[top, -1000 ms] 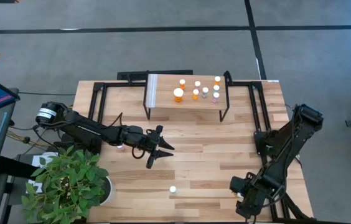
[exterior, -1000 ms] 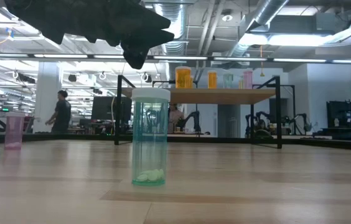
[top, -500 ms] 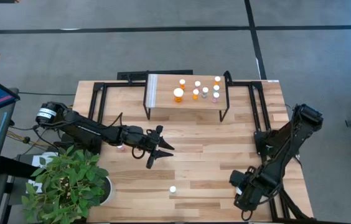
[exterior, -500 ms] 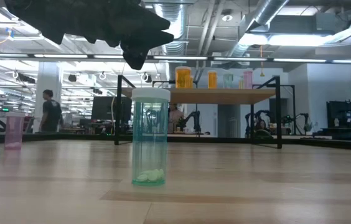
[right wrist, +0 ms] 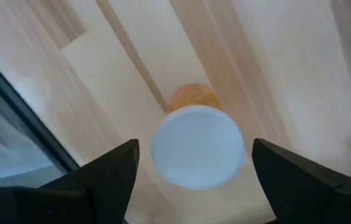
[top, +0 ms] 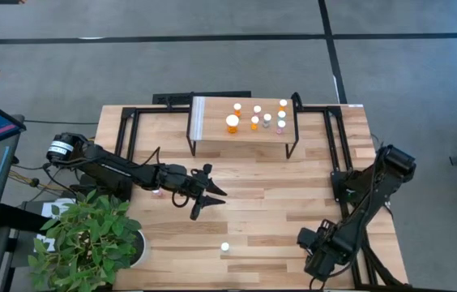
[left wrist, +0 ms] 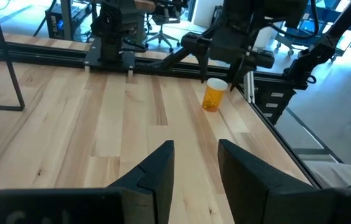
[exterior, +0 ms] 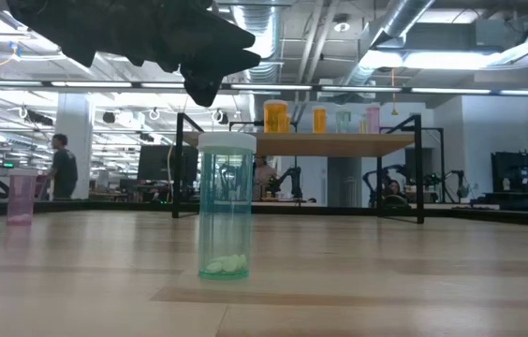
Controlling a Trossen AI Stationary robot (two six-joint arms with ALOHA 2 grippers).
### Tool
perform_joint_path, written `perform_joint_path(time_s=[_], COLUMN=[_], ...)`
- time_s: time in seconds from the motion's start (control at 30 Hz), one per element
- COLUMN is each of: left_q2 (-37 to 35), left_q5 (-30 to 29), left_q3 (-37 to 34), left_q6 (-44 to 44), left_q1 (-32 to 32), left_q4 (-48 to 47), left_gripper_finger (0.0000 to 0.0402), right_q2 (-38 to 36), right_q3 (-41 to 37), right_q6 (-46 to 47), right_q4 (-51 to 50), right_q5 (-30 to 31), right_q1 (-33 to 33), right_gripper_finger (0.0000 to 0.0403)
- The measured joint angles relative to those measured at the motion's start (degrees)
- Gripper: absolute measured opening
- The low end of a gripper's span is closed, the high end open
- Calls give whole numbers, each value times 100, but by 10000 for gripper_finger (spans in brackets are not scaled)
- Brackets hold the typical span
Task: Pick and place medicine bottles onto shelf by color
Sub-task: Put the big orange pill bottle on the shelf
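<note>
Right wrist view: the right tool (right wrist: 191,165), fingers spread wide, hangs directly over an orange bottle (right wrist: 196,146) standing at the bench's right front corner, centred for a straight descent. Left tool (top: 204,195) waits mid-bench, narrowly parted and empty; sorted bottles already stand on the shelf (top: 204,128).

Left hand (top: 206,199) mid-table, parted, empty; right hand (right wrist: 191,163) spread wide, pointing down.
</note>
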Motion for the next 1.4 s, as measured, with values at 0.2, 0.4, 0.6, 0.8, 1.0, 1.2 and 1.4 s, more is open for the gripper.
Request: perform_joint_path(time_s=[0.2,0.4,0.6,0.8,1.0,1.2,1.4], left_q2=[0,0,0,0,0,0,0], left_q5=[-15,-15,-13,-13,-13,-13,-27], left_q3=[0,0,0,0,0,0,0], left_q6=[-3,-3,-3,-3,-3,-3,-1], left_q1=[-1,-1,-1,-1,-1,-1,-1], left_q4=[2,2,2,2,4,2,2], left_gripper_finger=[110,110,110,110,110,110,110], right_q2=[155,99,102,102,94,78,65], right_q3=[0,2,2,2,7,6,157], right_q6=[-90,-94,-217,-244,-257,-356,-784], right_q4=[-27,-35,-37,-36,-30,-31,-30], right_q5=[-7,-8,-11,-15,-20,-59,-55], right_q1=[-36,-37,-37,-42,-41,-121,-373], right_gripper_finger=[328,310,283,253,213,218,230])
